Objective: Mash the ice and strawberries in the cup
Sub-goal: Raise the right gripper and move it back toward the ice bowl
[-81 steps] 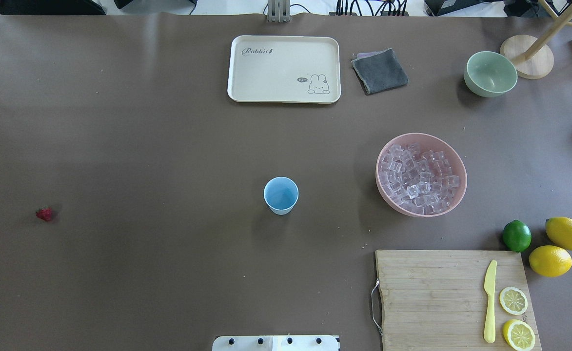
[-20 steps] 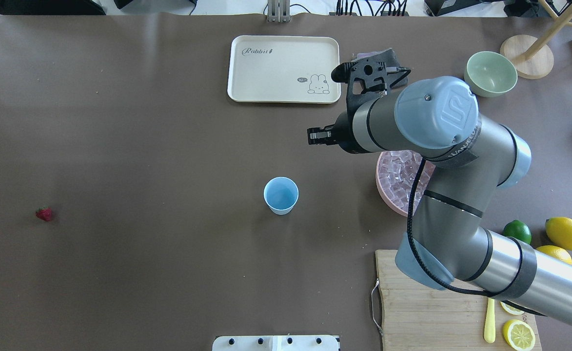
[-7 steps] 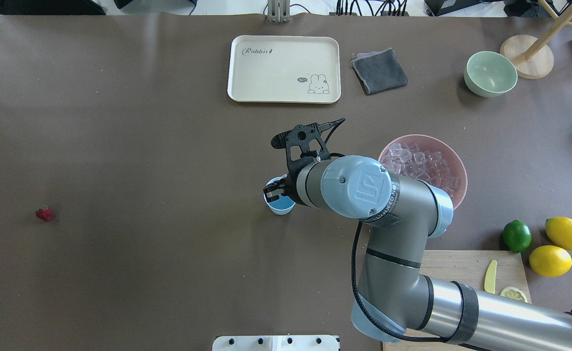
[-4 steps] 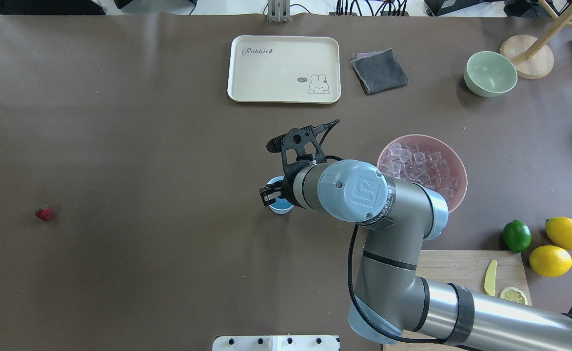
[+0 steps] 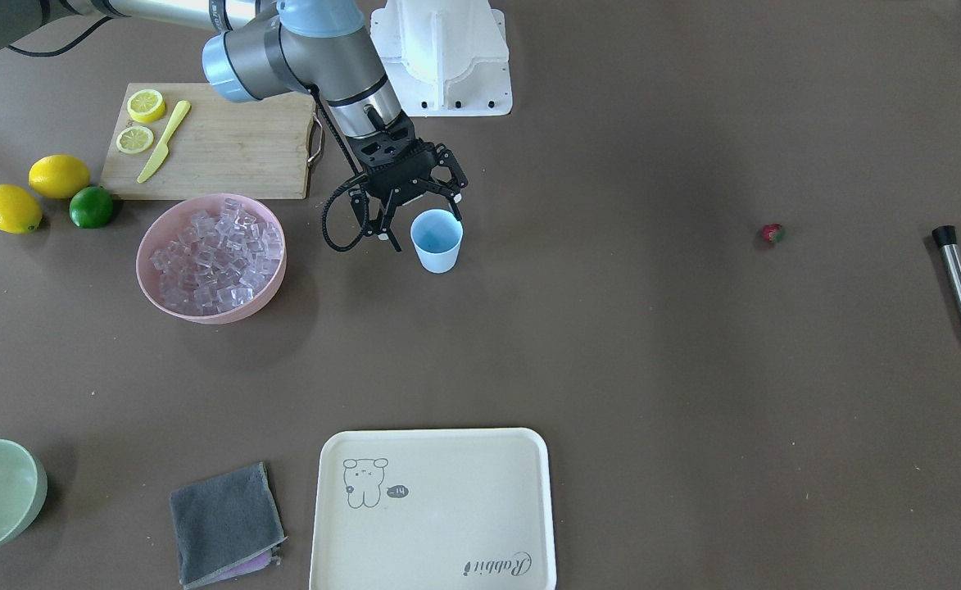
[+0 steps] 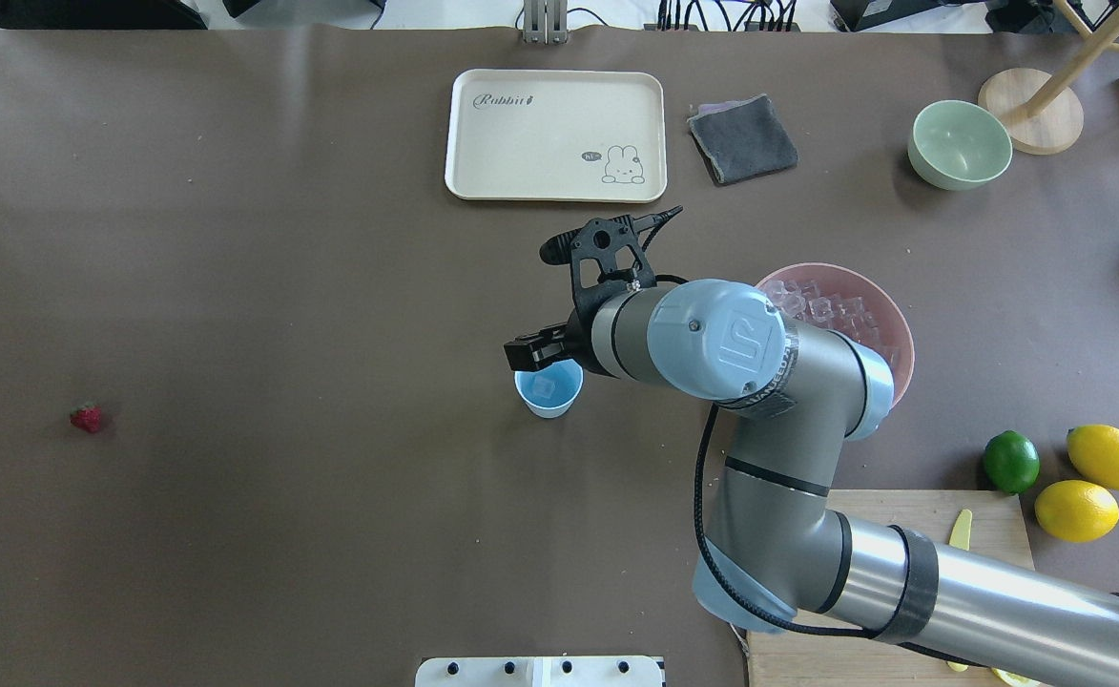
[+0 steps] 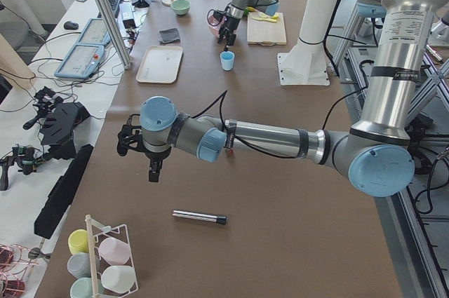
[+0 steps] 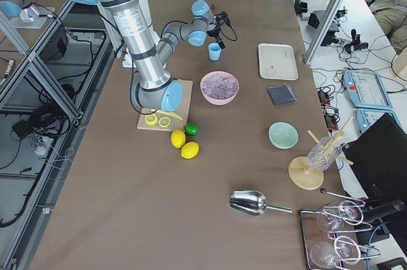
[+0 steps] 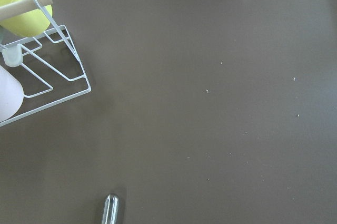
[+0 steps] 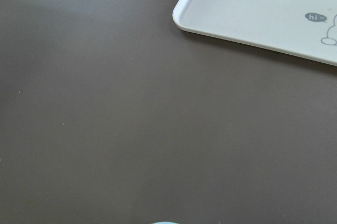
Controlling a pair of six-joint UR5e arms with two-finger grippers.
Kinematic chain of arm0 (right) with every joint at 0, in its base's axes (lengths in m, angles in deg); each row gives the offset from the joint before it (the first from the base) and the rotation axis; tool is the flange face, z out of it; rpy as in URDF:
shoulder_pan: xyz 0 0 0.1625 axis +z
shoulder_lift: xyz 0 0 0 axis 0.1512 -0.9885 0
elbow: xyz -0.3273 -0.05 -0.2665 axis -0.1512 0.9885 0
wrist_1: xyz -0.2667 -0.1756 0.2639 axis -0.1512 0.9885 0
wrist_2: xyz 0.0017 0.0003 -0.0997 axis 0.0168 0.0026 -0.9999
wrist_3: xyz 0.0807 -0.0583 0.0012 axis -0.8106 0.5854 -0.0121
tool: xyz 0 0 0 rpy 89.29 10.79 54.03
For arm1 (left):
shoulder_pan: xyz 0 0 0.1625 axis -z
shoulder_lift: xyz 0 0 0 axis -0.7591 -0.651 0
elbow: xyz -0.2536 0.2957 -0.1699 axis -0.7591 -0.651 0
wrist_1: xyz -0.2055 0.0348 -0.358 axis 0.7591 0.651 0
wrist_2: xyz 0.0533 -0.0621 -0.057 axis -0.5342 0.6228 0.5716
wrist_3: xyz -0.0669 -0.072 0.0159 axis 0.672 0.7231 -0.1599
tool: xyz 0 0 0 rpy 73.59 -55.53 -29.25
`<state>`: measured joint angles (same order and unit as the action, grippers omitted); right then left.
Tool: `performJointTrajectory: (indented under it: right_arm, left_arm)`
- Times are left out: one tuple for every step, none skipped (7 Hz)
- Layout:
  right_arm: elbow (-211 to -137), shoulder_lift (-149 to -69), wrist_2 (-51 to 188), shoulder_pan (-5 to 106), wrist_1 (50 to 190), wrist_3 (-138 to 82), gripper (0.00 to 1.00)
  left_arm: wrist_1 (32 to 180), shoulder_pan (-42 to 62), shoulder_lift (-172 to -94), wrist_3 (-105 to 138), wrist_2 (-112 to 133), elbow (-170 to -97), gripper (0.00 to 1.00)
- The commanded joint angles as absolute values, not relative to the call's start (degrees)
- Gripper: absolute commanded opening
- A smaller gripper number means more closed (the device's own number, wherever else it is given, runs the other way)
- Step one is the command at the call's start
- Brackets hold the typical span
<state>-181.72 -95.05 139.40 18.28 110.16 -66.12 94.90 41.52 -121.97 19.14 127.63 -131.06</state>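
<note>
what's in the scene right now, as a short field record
cup: upright mid-table, what looks like one ice cube inside
right hand: open, just above the cup's rim
ice: heaped in the pink bowl
strawberry: on the table, far toward the robot's left, apart from the cup
mashing: not started

the right arm (image 6: 721, 339) is reaching over the table's (image 6: 235, 239) middle, wrist bent down, the right gripper (image 5: 417, 205) hanging with fingers spread wide. the left arm (image 7: 266, 137) is holding the left gripper (image 7: 151, 170) pointing down, its opening unclear.
</note>
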Motion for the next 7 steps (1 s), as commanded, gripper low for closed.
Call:
performJointTrajectory:
  right_arm:
    - [-183.59,-97.35,155.78,29.12,110.14,-66.58,1.00]
    - [-184.21,-98.94,158.91,33.01,110.23,-66.32,1.00]
    - [-184.48,-99.91,159.37,35.05,110.75,-67.62,1.00]
    - [-185.44,-101.22,160.16,36.03,110.32,-70.68,1.00]
    - [-187.36,-101.24,160.08,36.22,110.67,-71.06,1.00]
    - [-187.55,-102.98,160.43,37.44,110.58,-70.45,0.99]
    - [-187.64,-105.26,159.39,37.53,110.32,-71.14,0.99]
  left_arm:
    - [95.94,41.85,-122.00,19.07,127.19,-131.19,0.98]
    - [96.47,41.85,-122.00,19.07,127.19,-131.36,0.98]
    - [97.00,41.85,-121.91,19.15,127.19,-132.23,0.98]
    - [97.09,41.85,-122.17,19.07,127.10,-132.59,0.98]
    - [97.18,41.85,-122.34,19.07,127.10,-132.86,0.98]
    - [98.74,41.85,-122.00,19.07,127.10,-133.03,0.98]
    - [98.93,41.76,-122.52,19.15,125.27,-132.95,0.98]
